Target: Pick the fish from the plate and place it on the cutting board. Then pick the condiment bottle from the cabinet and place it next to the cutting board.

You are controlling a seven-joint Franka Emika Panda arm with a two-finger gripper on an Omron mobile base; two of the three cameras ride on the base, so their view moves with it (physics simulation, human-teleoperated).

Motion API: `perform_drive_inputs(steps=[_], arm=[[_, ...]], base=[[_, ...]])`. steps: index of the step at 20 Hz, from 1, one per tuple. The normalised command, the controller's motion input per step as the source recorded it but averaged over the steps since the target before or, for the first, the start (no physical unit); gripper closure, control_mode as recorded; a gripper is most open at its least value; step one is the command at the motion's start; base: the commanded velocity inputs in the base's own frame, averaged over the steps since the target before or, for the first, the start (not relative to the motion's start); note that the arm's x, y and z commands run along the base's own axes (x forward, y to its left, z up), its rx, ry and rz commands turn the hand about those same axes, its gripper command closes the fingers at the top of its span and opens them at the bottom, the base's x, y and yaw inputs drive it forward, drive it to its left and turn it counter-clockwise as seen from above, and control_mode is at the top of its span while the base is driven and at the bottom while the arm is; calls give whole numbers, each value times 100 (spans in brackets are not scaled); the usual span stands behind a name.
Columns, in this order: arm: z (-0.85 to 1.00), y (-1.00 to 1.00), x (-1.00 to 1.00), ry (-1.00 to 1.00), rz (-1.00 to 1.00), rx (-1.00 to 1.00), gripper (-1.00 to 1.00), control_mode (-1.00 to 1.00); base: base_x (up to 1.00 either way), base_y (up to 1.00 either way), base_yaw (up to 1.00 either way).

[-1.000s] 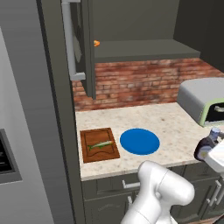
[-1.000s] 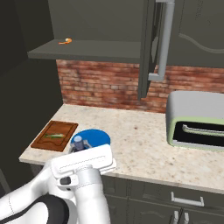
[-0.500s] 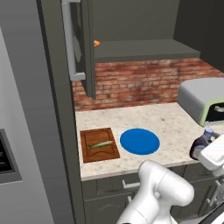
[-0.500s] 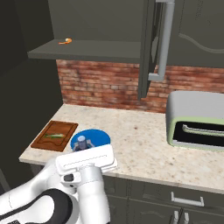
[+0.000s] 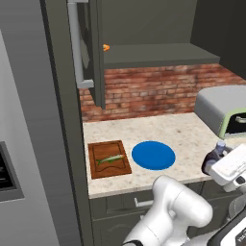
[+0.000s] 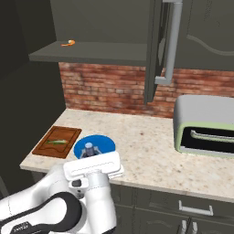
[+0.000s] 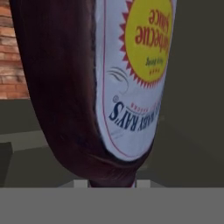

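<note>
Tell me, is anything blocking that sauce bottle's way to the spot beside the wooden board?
The condiment bottle, held in the tool, has only the flat blue plate lying between it and the cutting board; nothing taller visibly blocks it.

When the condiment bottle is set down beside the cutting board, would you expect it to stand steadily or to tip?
The condiment bottle, held in the hand, looks tall and slim, so it probably tips easily if released tilted. Its glossy dark body looks rigid and perhaps slippery. The speckled counter beside the cutting board looks flat, so set upright it should likely stand.
</note>
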Motion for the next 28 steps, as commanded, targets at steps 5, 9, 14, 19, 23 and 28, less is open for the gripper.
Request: perform_drive_inputs(steps=[5,9,14,19,23,28], arm=[[-34,0,32,0,0,0,100,-100],[-31,-1,33,0,0,0,100,-100],[-25,-10,30,0,0,0,100,-100],[-22,-13,24,0,0,0,100,-100],[-22,-15,23,0,0,0,100,-100],[-22,-13,22,0,0,0,100,-100]], base=[[0,0,0],[0,0,0],[0,0,0],[0,0,0],[0,0,0],[0,0,0]])
